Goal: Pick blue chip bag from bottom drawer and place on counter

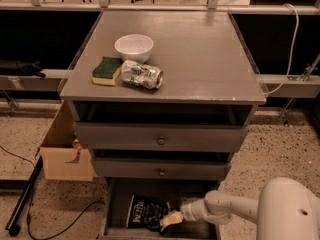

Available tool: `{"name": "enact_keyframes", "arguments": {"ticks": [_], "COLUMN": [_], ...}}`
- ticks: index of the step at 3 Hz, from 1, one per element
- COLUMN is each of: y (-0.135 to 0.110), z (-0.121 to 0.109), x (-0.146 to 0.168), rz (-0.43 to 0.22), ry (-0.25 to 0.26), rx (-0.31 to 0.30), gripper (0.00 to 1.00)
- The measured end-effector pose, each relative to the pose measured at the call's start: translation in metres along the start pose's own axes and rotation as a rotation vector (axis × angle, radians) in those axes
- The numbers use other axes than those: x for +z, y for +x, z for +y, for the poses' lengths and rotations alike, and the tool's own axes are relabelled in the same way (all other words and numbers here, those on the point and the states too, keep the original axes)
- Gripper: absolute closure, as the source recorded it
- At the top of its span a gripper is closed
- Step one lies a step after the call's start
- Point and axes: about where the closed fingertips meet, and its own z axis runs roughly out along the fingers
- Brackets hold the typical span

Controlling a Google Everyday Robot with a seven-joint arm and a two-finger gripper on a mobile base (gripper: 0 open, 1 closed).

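The blue chip bag [143, 212], dark navy foil with white lettering, lies on the floor of the bottom drawer [116, 210], which is pulled out below the two knobbed drawers. My gripper [169, 219] reaches into the drawer from the right on a white arm [235, 209]. Its pale fingertips sit at the bag's right edge, touching or just over it. The counter [200, 54] is the broad grey cabinet top above.
On the counter's left part stand a white bowl [133, 47], a green-yellow sponge [106, 70] and a crushed silver-green can [142, 74]. A cardboard box [64, 149] stands left of the cabinet. A black pole and cables lie on the speckled floor at the left.
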Motion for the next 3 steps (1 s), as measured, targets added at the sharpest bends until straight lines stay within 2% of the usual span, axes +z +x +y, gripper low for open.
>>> {"name": "enact_keyframes", "arguments": {"ticks": [1, 2, 3], "y": [0.001, -0.002, -0.013], "z": [0.004, 0.017, 0.029], "x": [0.012, 0.032, 0.064], "rz": [-0.003, 0.000, -0.002], "ry": [-0.006, -0.021, -0.025], "rx": [-0.002, -0.024, -0.073], "gripper": [0.00, 0.00, 0.00]}}
